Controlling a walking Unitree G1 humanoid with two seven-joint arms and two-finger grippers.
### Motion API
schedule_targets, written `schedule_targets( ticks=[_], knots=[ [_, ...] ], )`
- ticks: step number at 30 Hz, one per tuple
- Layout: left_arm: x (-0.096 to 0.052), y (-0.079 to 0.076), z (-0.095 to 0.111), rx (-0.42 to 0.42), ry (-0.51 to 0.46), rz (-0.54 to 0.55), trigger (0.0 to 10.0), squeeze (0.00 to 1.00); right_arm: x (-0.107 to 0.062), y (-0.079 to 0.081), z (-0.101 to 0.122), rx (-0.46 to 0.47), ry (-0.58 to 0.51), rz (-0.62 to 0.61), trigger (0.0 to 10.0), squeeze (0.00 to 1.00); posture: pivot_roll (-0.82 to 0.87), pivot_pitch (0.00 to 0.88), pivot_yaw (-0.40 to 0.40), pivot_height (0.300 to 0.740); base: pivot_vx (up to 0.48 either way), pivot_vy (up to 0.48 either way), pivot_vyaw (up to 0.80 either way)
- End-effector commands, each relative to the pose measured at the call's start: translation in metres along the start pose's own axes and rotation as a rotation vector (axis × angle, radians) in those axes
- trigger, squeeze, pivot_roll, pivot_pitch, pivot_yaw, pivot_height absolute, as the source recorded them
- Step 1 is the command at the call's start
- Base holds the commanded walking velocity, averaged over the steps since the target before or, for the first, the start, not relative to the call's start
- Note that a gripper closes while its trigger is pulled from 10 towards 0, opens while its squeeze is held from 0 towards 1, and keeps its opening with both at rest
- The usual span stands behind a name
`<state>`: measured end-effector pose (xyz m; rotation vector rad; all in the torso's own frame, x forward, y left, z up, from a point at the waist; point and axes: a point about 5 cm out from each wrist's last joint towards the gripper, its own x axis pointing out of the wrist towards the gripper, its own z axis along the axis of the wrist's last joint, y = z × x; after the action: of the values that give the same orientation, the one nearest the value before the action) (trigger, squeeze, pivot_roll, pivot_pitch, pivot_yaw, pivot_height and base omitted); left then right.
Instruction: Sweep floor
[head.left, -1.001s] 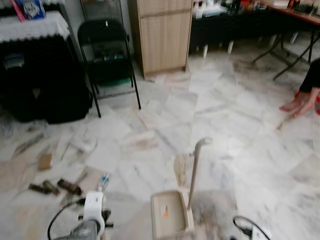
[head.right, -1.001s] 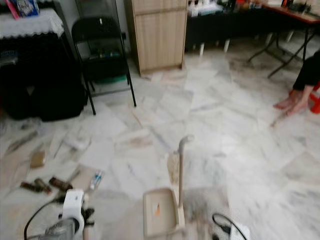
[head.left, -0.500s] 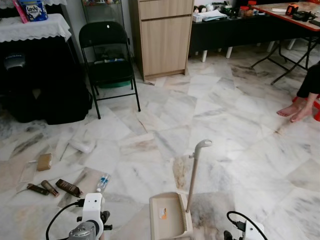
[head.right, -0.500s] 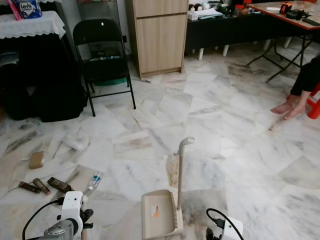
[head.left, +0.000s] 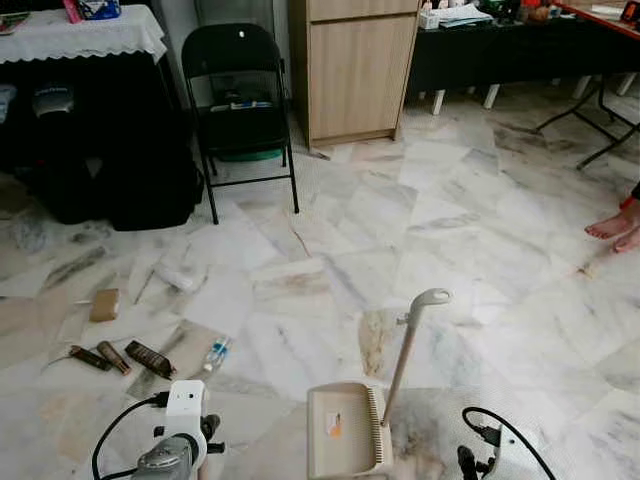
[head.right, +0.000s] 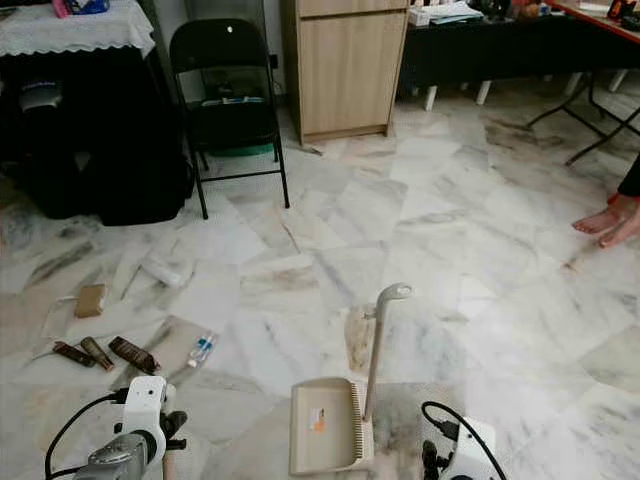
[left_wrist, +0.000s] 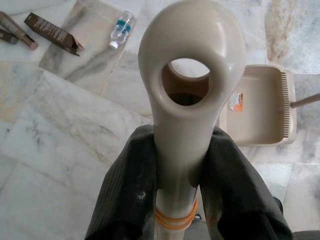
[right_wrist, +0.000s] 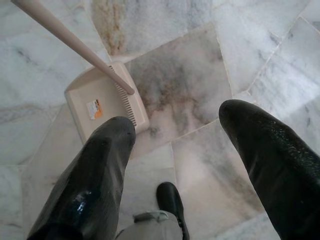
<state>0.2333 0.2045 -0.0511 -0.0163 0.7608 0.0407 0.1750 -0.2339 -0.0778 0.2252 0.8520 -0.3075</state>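
My left gripper (left_wrist: 179, 155) is shut on the top of a beige broom handle (left_wrist: 192, 85) that ends in a rounded grip with a hole. A beige dustpan (head.left: 345, 445) stands on the marble floor just in front of me, its long handle (head.left: 412, 345) tilted upward. My right gripper (right_wrist: 180, 122) hangs open above the floor beside the dustpan (right_wrist: 100, 107), with nothing between its fingers. Litter lies to the front left: brown boxes and tubes (head.left: 150, 358), a small water bottle (head.left: 214, 353), a tan box (head.left: 104, 304) and crumpled white paper (head.left: 180, 275).
A black folding chair (head.left: 240, 110) and a wooden cabinet (head.left: 355, 65) stand at the back. A black-draped table (head.left: 80, 120) is at the back left. A person's bare feet (head.left: 615, 225) rest on the floor at the right, near folding table legs (head.left: 600, 110).
The whole view has shifted as the camera turned a little left, and the earlier blur is gone. The dustpan keeps its place relative to me, but the broom and both grippers have moved a little.
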Motion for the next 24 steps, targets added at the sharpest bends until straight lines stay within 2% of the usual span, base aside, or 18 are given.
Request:
schedule_targets(
  ticks=[1, 4, 13, 16, 24],
  knots=[
    [-0.001, -0.002, -0.007, -0.020, 0.016, -0.013, 10.0, 0.00, 0.001, -0.001, 0.002, 0.003, 0.005, -0.003, 10.0, 0.00, -0.13, 0.000, 0.000, 0.740, 0.000, 0.000, 0.00],
    [-0.001, -0.002, -0.007, -0.017, 0.015, -0.014, 10.0, 0.00, 0.001, 0.000, 0.004, 0.003, 0.002, -0.001, 10.0, 0.00, -0.13, 0.000, 0.000, 0.740, 0.000, 0.000, 0.00],
    [-0.001, -0.002, -0.006, -0.018, 0.013, -0.014, 10.0, 0.00, 0.003, 0.009, 0.006, 0.000, -0.004, 0.009, 10.0, 0.00, -0.13, 0.000, -0.003, 0.740, 0.341, 0.000, 0.00],
    [-0.001, -0.002, -0.006, -0.022, 0.013, -0.006, 10.0, 0.00, 0.003, 0.013, 0.009, -0.001, -0.036, 0.021, 10.0, 0.00, -0.13, 0.000, -0.002, 0.740, 0.000, 0.000, 0.00],
    [-0.001, -0.001, -0.007, -0.023, 0.015, -0.009, 10.0, 0.00, 0.001, 0.021, -0.002, -0.003, -0.036, 0.031, 10.0, 0.00, -0.13, 0.000, -0.003, 0.740, 0.000, 0.000, 0.00]
  ],
)
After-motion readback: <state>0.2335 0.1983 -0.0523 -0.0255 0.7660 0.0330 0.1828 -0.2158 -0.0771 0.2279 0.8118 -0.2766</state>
